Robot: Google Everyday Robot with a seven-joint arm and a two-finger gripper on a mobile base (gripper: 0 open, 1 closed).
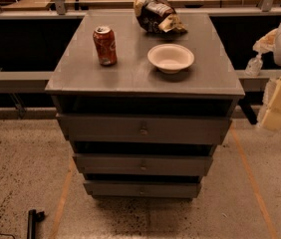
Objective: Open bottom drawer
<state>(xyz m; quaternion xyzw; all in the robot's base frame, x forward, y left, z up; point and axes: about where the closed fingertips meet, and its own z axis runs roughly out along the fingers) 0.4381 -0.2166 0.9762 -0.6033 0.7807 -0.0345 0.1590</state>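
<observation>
Grey wood makes up the big cabinet [143, 128] we see standing on the speckled floor [21, 173]. Its bottom drawer [143, 188] is the lowest of three, close to the floor. At the right edge, beside the tabletop [130, 73] and apart from it, hangs the claw [256, 62]. It is open. On top sit a crumpled bag [156, 15], a white bowl [171, 58] and a red can [104, 45].

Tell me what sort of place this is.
Probably a robot test lab: a lone cabinet on a speckled floor with taped lines, metal rails behind, a can and bowl on top. The gripper hangs at the right edge.
</observation>
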